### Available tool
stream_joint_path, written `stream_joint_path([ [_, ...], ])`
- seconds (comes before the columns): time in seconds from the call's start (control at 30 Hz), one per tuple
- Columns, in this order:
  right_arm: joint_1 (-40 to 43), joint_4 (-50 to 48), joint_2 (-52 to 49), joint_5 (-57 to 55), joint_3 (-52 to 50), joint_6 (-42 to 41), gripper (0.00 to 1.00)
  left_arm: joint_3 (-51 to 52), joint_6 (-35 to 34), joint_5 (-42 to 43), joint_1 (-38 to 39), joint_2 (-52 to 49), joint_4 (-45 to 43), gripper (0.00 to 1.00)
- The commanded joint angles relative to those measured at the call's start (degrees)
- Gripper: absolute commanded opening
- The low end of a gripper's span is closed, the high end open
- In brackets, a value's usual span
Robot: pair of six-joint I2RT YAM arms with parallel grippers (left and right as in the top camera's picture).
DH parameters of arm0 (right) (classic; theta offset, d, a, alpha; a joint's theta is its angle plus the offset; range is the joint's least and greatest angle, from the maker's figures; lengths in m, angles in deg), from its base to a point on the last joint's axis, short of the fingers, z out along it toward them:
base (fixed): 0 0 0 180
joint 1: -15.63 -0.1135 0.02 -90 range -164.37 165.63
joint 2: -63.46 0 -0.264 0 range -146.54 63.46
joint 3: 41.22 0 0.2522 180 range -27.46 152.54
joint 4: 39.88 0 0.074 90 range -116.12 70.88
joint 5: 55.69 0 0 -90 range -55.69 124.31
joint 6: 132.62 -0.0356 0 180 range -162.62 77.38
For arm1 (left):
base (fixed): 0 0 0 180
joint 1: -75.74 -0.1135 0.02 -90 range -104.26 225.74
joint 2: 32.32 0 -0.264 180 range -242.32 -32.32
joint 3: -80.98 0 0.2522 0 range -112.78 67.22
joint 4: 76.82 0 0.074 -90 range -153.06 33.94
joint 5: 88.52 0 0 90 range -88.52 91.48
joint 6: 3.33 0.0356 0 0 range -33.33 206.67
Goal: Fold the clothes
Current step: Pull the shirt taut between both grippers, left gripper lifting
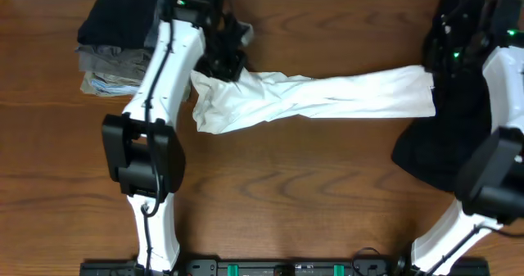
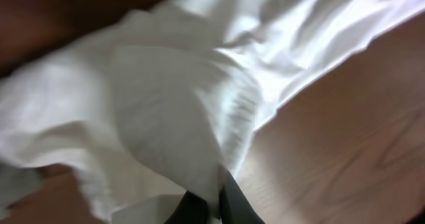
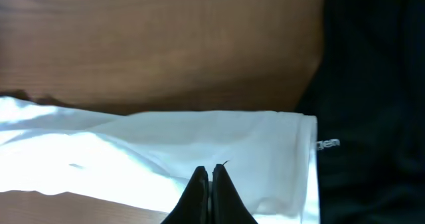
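Overhead: white T-shirt [image 1: 327, 96] stretched left-right over worktop [image 1: 286, 194], left end pinched by left pincer [image 1: 225, 67], right end pinched by right pincer [image 1: 431, 67].

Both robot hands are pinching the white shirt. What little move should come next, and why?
Probably drag the soft white T-shirt toward the front of the brown wooden table and spread it. It lies bunched in a wrinkled strip between the shut left gripper and right gripper, too crumpled to fold.

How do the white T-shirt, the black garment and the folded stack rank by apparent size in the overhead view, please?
1. white T-shirt
2. black garment
3. folded stack
The last two are partly hidden, so their order is unsure.
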Motion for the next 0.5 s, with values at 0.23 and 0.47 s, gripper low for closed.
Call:
stream_joint_path([
  [0.23,1.88,0.20,-5.55,0.42,-0.44,1.86,0.01,11.30,1.75,-7.45,0.48,-0.59,-6.16,0.06],
  [0.47,3.34,1.27,-5.75,0.39,-0.44,2.64,0.01,12.20,0.44,-12.68,-2.23,-0.59,-12.33,0.06],
])
